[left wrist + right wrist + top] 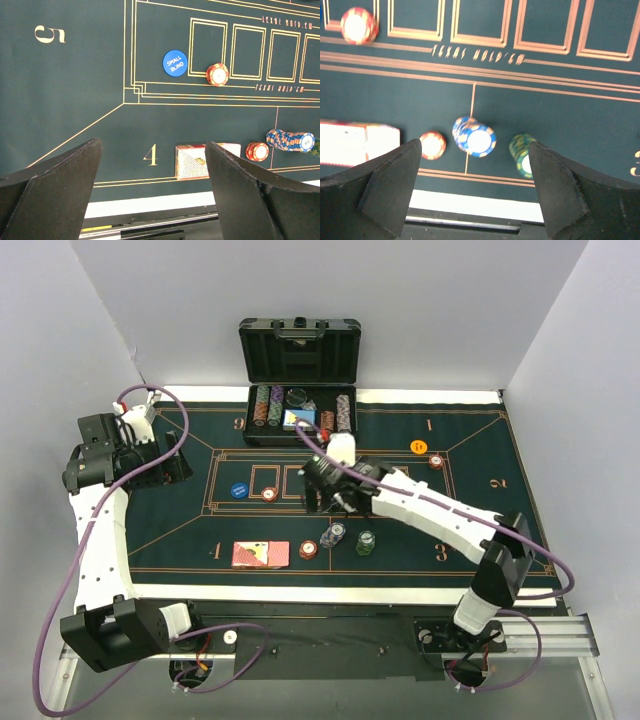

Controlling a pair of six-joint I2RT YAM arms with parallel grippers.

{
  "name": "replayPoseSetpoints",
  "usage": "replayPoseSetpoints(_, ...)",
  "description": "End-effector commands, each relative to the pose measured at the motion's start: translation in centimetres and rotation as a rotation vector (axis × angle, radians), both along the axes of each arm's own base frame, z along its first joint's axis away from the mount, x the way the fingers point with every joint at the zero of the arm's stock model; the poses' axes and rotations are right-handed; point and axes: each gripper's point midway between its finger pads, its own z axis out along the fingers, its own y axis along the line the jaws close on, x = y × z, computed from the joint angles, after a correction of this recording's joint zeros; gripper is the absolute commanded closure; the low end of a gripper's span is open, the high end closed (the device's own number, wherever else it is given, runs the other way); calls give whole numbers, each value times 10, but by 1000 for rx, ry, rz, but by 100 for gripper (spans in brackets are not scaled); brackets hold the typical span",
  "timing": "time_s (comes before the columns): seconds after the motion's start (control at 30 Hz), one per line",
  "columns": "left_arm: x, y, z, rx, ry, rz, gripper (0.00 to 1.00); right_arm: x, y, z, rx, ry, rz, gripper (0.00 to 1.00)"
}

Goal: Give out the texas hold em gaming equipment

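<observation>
Red-backed playing cards (260,554) lie by the "4" mark near the front edge. To their right stand a red chip (308,549), a leaning blue chip stack (333,535) and a green chip stack (366,542). A blue "small blind" disc (238,491) and a red chip (269,494) lie mid-left. An orange disc (419,447) and a red chip (436,461) lie at the right. My right gripper (335,502) hovers open and empty above the mat's middle; its view shows the blue stack (474,137), the green stack (521,149) and the red chip (432,145). My left gripper (170,468) is open and empty at the left edge, facing the cards (192,162).
An open black case (299,380) with racked chip rows stands at the mat's far edge. Grey walls close in the left, right and back. The white front strip (475,205) of the table edge runs just past the chips.
</observation>
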Motion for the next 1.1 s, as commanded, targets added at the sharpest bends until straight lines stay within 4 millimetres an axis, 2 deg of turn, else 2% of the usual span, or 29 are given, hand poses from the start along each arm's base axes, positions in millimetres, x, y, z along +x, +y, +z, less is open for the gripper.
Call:
replayPoseSetpoints(0.0,1,4,19,27,-62,-8,4,-32,18,-12,-47,46,48,17)
replayPoseSetpoints(0.1,3,6,17,33,-53,-3,4,-51,43,-22,-59,78,129,17)
replayPoseSetpoints(0.17,3,7,16,37,-50,1,4,-60,52,-29,-68,98,161,17)
replayPoseSetpoints(0.3,4,8,12,34,-41,4,4,-72,60,-50,-104,138,189,18)
replayPoseSetpoints(0.43,3,8,11,36,-39,4,4,-76,67,-73,-98,177,192,18)
replayPoseSetpoints(0.67,2,10,13,49,-41,11,4,-86,84,-101,-103,252,246,21)
replayPoseSetpoints(1.07,4,11,5,47,-34,16,4,-78,94,-126,-156,292,291,24)
